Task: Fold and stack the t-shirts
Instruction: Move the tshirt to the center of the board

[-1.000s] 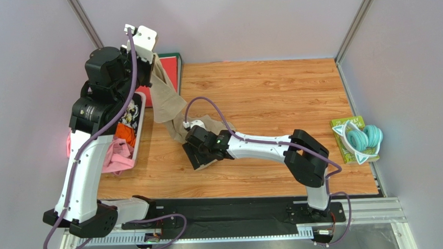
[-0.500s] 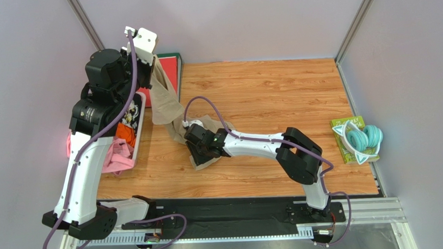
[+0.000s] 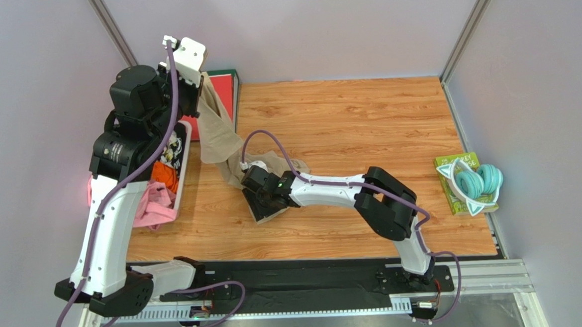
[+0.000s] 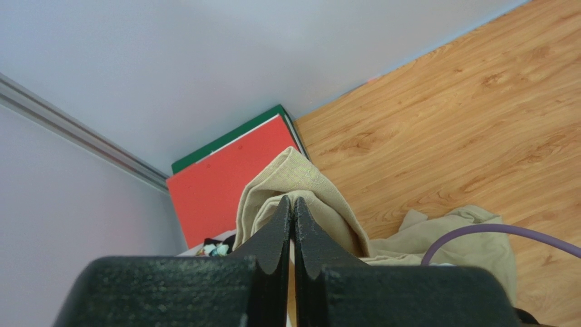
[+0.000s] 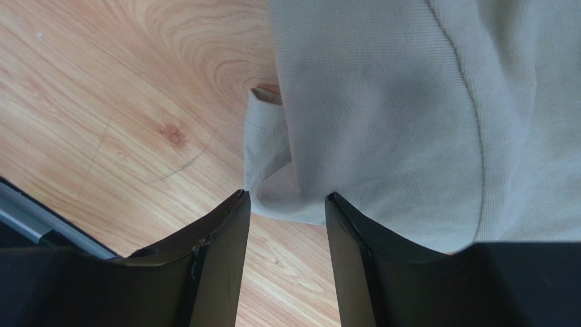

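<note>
1 soft tan knit t-shirt (image 3: 219, 136) drapes onto woodgrain table (image 3: 359, 122).

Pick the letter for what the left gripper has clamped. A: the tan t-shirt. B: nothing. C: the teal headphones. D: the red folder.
A: the left gripper is shut on a fold of the tan t-shirt, which drapes down from it.

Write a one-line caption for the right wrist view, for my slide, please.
Right gripper, jaws apart, straddling the hem of the tan t-shirt above the wooden table.
</note>
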### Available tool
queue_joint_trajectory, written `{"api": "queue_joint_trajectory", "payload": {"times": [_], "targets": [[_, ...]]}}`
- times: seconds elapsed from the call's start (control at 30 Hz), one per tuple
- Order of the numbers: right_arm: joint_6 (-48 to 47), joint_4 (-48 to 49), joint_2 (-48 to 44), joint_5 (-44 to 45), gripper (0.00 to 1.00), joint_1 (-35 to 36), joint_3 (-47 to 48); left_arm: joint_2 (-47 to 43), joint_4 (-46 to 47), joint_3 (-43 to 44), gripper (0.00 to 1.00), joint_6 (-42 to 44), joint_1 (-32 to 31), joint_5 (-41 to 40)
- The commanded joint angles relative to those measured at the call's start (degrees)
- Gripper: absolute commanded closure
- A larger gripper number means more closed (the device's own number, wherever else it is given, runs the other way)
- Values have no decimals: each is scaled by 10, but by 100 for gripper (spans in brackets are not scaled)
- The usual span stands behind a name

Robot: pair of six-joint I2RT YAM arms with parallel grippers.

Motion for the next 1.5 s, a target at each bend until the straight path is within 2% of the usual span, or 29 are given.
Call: {"api": "queue_joint_trajectory", "payload": {"times": [0.0,0.03,0.2,0.3,0.33,0.43,0.6,0.83,0.87,1.1,1.47], "targets": [[9,7,20,18,50,4,33,-18,28,-1,100,0,0,11],[10,7,24,21,50,3,36,-19,28,-1,100,-1,0,12],[14,2,41,36,65,7,55,-22,27,-4,100,-1,0,20],[13,-5,39,43,89,10,62,-24,28,-9,100,0,0,18],[12,-10,36,47,100,10,64,-24,29,-11,100,1,0,18],[9,-14,5,70,100,10,49,-30,35,-23,100,7,0,13],[-12,-40,-75,157,100,11,27,-37,48,-42,100,18,0,-7],[-52,-89,-295,307,100,7,-16,-43,48,-22,100,40,0,-34],[-55,-97,-345,317,100,6,-19,-42,45,-20,100,42,0,-39],[-65,-155,-495,372,100,-4,-5,-66,35,-19,100,41,1,-51],[-70,-238,-590,450,100,-4,24,-113,-26,31,100,50,1,-27]]}}
